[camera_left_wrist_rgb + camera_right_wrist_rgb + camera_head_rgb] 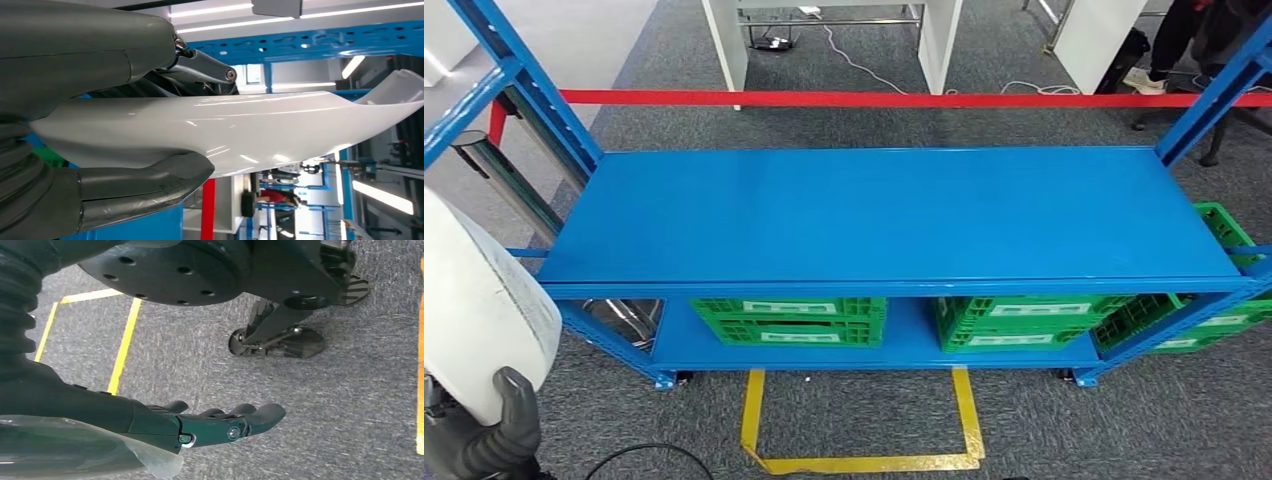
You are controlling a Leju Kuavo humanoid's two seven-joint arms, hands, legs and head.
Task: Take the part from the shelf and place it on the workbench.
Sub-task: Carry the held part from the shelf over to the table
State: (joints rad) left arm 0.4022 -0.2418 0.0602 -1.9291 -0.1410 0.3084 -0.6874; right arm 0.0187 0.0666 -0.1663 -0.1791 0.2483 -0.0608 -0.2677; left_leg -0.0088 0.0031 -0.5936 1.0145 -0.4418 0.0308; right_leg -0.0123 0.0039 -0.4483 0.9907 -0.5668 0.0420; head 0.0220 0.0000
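My left hand [499,425] grips a large white curved part [479,310] at the lower left of the head view, held up beside the blue shelf [894,220]. In the left wrist view the glossy white part [240,130] lies clamped between the grey thumb [145,187] and the darker fingers [205,67]. My right hand [220,425] hangs over the grey carpet with its fingers extended and nothing in them. The shelf's top surface is bare blue metal.
Green crates [789,320] [1014,322] sit on the shelf's lower level, and another green crate [1224,235] stands at the right end. A red tape [874,98] runs behind the shelf. Yellow floor lines [864,462] mark a box in front. A person [1194,35] stands far right.
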